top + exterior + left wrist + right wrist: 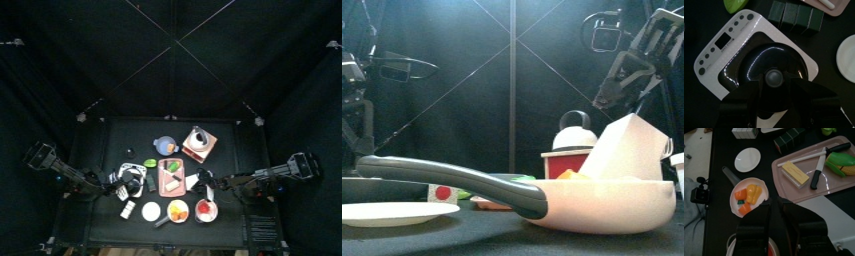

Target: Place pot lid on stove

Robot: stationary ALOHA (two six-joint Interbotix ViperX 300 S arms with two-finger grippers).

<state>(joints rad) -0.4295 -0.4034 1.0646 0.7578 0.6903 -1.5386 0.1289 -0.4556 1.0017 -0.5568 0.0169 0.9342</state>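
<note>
A: Start with the biggest thing. What carries it all?

B: The black surface (114, 135), seen from above. Near its middle lies a pink tray (171, 181). In the right wrist view that tray (804, 188) holds a yellow block (796, 174), a black-handled knife (818, 172) and a green piece (842, 163).

A: And the stove?

B: At about 9 o'clock from the tray, a white stove (130, 183). The left wrist view shows it close: the white stove (734, 47) has a panel of dark buttons along one edge and a round black plate in its middle.

A: Where is the pot lid?

B: The pot lid (772, 62) lies flat on that round plate, dark and glossy, its knob (774, 76) pointing up at the camera.

A: What is the left pincer doing?

B: The left pincer (777, 97) is right over the lid, its dark body just beside the knob. I cannot tell whether its jaws are wide, narrow or gripping.

A: The right one?

B: The right pincer (776, 213) hangs close by a white pot of red pieces. Its jaws stand close together with nothing between them.

A: Smaller things?

B: A white plate (749, 159) well beyond the pot. From the front, a pale saucepan (596, 200) with a long dark handle fills the foreground, and behind it stands a red-and-white container (572, 160).
</note>
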